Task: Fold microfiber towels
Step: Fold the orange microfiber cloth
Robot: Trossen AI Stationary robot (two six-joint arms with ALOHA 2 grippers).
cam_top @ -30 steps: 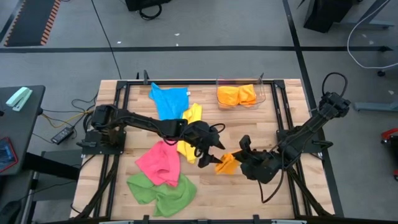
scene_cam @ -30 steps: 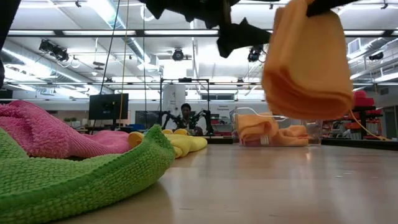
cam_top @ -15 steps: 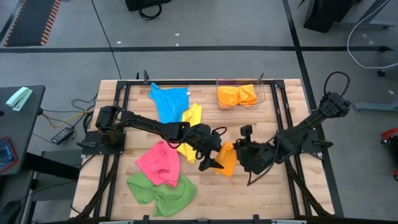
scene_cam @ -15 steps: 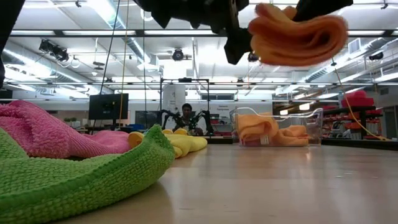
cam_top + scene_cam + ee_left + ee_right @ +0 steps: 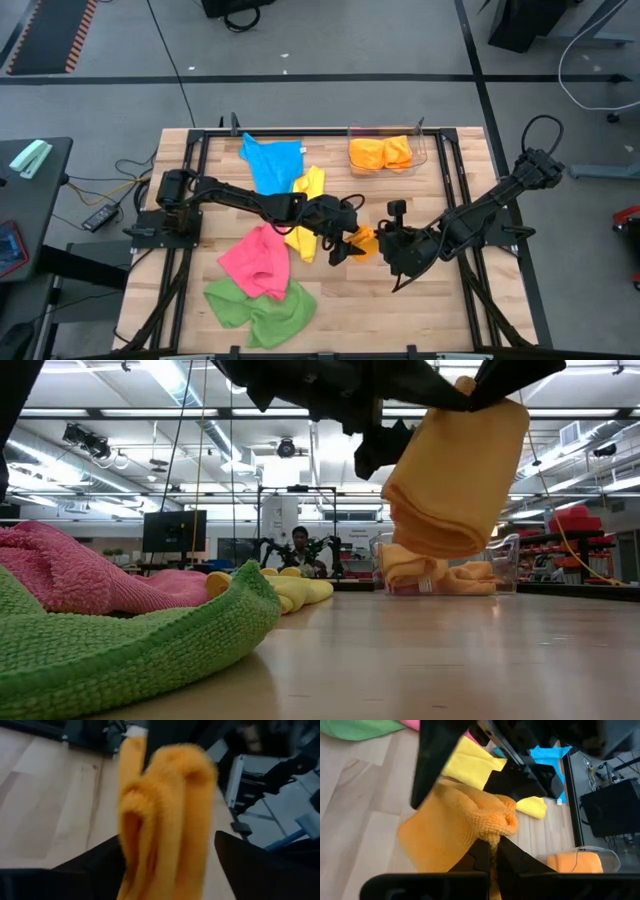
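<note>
Orange towel pinched in closed right gripper, mid-frame in high view, hanging above table. Left gripper spread wide, fingers either side of it.

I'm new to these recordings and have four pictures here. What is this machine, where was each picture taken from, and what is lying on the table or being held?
It is a two-armed robot at a wooden table. One picture looks straight down, one sits at table-top height, and two come from cameras on the wrists. The right pincer is shut on an orange towel, lifted off the table. The left pincer, fingers wide, sits around the same towel. On the table lie pink, green, yellow and blue towels. A clear bin at the far edge holds more orange cloth.
</note>
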